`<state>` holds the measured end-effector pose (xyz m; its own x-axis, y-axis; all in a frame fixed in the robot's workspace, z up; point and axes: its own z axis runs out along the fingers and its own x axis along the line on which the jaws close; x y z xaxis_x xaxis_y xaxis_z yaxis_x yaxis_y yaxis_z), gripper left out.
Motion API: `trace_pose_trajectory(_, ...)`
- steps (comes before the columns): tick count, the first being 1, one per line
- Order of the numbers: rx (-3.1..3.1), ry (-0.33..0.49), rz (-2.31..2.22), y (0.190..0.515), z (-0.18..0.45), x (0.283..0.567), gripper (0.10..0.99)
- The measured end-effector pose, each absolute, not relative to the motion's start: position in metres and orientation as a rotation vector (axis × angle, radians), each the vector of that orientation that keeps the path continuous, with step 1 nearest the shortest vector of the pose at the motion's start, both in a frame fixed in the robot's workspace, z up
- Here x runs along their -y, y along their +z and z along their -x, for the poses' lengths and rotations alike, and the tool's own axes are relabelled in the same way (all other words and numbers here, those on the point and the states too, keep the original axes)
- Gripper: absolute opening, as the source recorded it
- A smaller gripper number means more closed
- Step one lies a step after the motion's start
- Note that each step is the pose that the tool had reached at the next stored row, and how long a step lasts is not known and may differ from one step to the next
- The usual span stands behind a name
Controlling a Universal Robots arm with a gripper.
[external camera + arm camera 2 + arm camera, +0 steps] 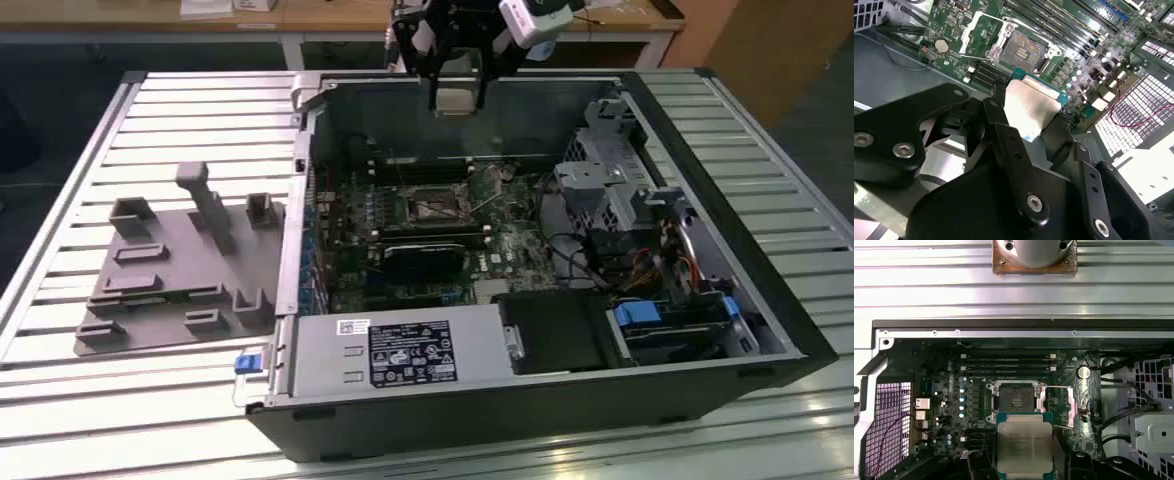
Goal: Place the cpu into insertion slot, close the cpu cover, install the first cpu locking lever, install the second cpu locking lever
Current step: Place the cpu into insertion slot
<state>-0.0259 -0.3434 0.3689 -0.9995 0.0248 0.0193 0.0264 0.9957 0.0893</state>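
My gripper (451,92) hangs above the open computer case (787,330), over its far wall, shut on the cpu (451,98). In both wrist views the cpu (1031,106) (1024,442) is a silvery square on a green edge, pinched between the black fingers (1004,135). The insertion slot (1016,401) (1022,50) (434,207) lies bare on the motherboard, some way below the chip. The cpu cover (981,31) (1075,405), a thin silvery frame, stands flipped open beside the slot.
A grey fixture plate (160,285) with upright blocks lies on the slatted table at the exterior view's left. Inside the case are the power supply (400,352), a drive cage (607,185), cables (587,265) and memory slots (1004,365) near the socket.
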Motion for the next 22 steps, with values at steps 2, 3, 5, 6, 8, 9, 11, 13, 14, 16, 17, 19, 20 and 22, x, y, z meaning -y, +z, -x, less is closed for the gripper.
trace_pose_trajectory(2, 3.12, -0.14, 0.04, 0.3689, 0.0259, 0.3434, 0.537)
trace_pose_trajectory(3, 3.12, -0.14, 0.04, 0.3689, 0.0259, 0.3434, 0.537)
trace_pose_trajectory(5, 3.12, -0.14, 0.04, 0.3689, 0.0259, 0.3434, 0.537)
trace_pose_trajectory(6, 3.12, -0.14, 0.04, 0.3689, 0.0259, 0.3434, 0.537)
trace_pose_trajectory(8, 3.12, -0.14, 0.04, 0.3689, 0.0259, 0.3434, 0.537)
trace_pose_trajectory(9, 3.12, -0.14, 0.04, 0.3689, 0.0259, 0.3434, 0.537)
trace_pose_trajectory(11, 3.12, -0.14, 0.04, 0.3689, 0.0259, 0.3434, 0.537)
trace_pose_trajectory(13, 3.12, -0.14, 0.04, 0.3687, 0.0258, 0.3434, 0.537)
trace_pose_trajectory(14, 3.121, -0.14, 0.04, 0.3685, 0.0259, 0.3434, 0.537)
trace_pose_trajectory(16, 3.127, -0.14, 0.04, 0.3676, 0.026, 0.3434, 0.537)
trace_pose_trajectory(17, 3.13, -0.14, 0.039, 0.3669, 0.0262, 0.3434, 0.537)
trace_pose_trajectory(19, 3.138, -0.141, 0.039, 0.365, 0.0265, 0.3434, 0.537)
trace_pose_trajectory(20, 3.141, -0.141, 0.039, 0.3639, 0.0265, 0.3434, 0.537)
trace_pose_trajectory(22, 3.148, -0.141, 0.038, 0.3616, 0.0268, 0.3434, 0.537)
